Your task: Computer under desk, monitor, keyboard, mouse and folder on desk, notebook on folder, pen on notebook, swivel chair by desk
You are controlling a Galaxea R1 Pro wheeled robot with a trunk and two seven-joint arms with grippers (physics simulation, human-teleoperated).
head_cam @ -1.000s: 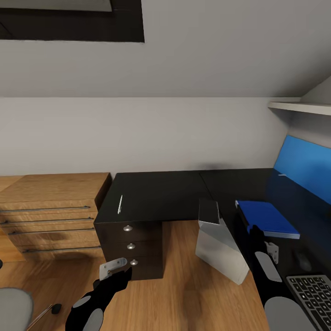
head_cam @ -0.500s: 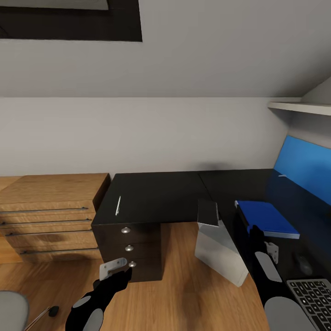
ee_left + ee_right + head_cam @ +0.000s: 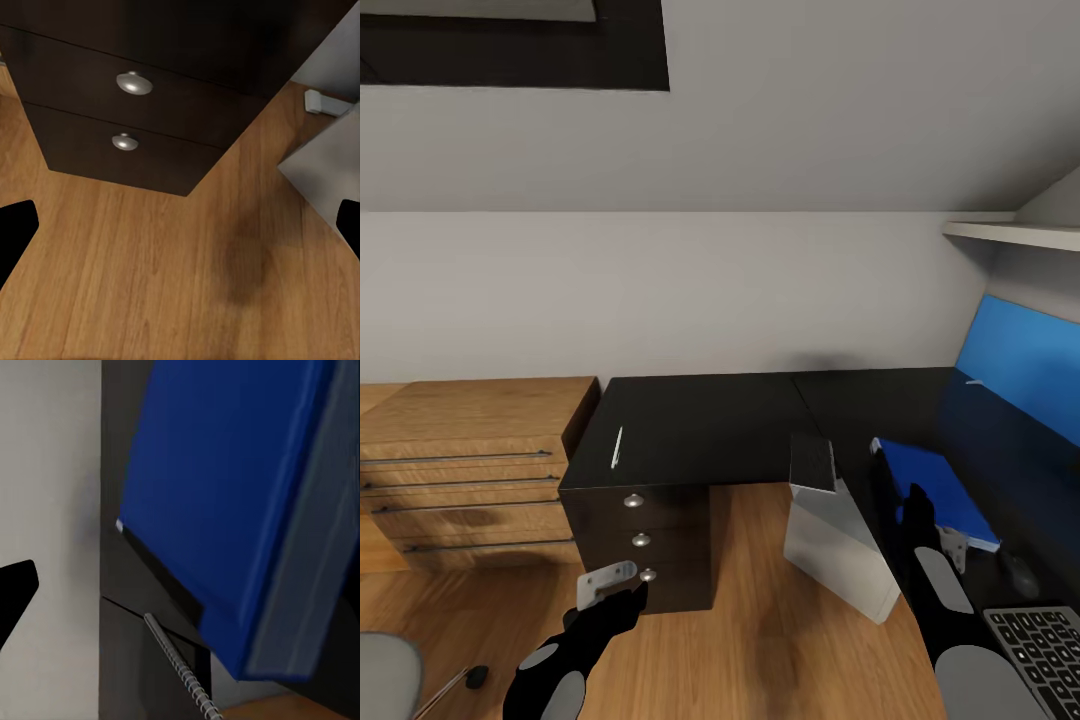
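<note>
We see the desk (image 3: pixel 760 420), a black L-shaped top in the corner of the room. Under its left end stands a black drawer block (image 3: pixel 645 540) with round silver knobs, and all its drawers are closed. To the left of it stands a light wooden drawer unit (image 3: pixel 470 470), also closed. On the desk top the pen (image 3: pixel 618 446) lies near the left edge, with its long axis going from the front edge toward the wall. The folder (image 3: pixel 940 485) lies on the right wing of the desk, its long side going from the wall side toward us. In the right wrist view the folder (image 3: pixel 232 502) is close to the camera, and under its edge we see a spiral wire binding (image 3: pixel 180 667), perhaps of the notebook. The keyboard (image 3: pixel 1040 640) is at the near right on the desk and the mouse (image 3: pixel 1020 570) lies between it and the folder. The computer (image 3: pixel 840 540) stands tilted on the wooden floor (image 3: pixel 760 640), beside the desk.

The left gripper (image 3: pixel 615 585) is low in front of the drawer block, with the arm stretched forward; in its wrist view the fingers (image 3: pixel 15 232) stand far apart and hold nothing. The right gripper (image 3: pixel 950 540) reaches over the desk edge toward the folder; we cannot tell how far its fingers are open.

A grey seat corner of the swivel chair (image 3: pixel 385 675) shows at the bottom left.
</note>
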